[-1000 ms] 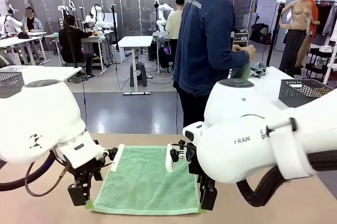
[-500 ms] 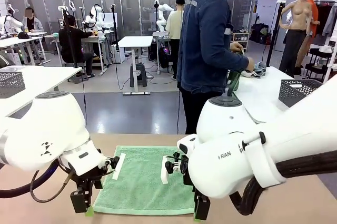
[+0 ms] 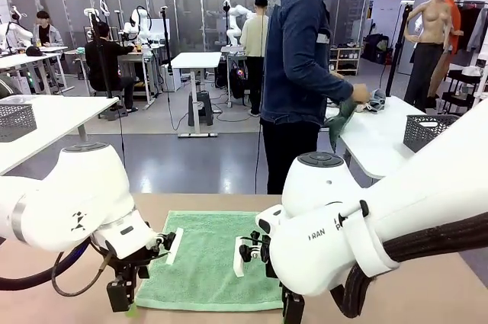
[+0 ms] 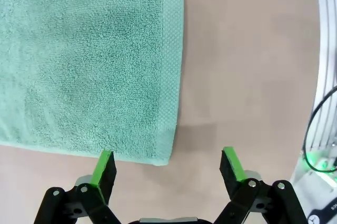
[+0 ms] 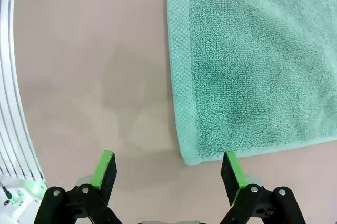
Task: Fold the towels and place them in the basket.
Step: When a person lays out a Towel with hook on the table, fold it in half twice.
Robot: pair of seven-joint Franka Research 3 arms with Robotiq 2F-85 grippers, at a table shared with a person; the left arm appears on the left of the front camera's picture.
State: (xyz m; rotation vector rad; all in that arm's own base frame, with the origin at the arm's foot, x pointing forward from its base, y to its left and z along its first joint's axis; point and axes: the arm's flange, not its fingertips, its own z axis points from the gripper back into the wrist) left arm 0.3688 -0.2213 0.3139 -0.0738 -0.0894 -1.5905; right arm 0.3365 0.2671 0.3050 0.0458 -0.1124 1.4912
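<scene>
A green towel point(image 3: 213, 259) lies spread flat on the brown table in the front view. My left gripper point(image 3: 120, 297) hangs open at its near left corner, and my right gripper point(image 3: 290, 310) is open at its near right corner. In the left wrist view the towel point(image 4: 89, 60) has its corner between the open fingers of the left gripper point(image 4: 167, 163), just above the table. The right wrist view shows the towel point(image 5: 253, 60) with its corner inside the spread of the right gripper point(image 5: 167, 166). A dark wire-mesh basket point(image 3: 438, 132) stands on the white table at right.
A person point(image 3: 301, 72) stands past the table's far edge, turned to the white table point(image 3: 374, 137) at right, handling a dark green cloth point(image 3: 339, 118). Another mesh basket point(image 3: 15, 120) sits on a white table at left. Bare tabletop flanks the towel.
Both arms have come down toward the towel's near corners. The person has turned further toward the right-hand table and lowered the green cloth.
</scene>
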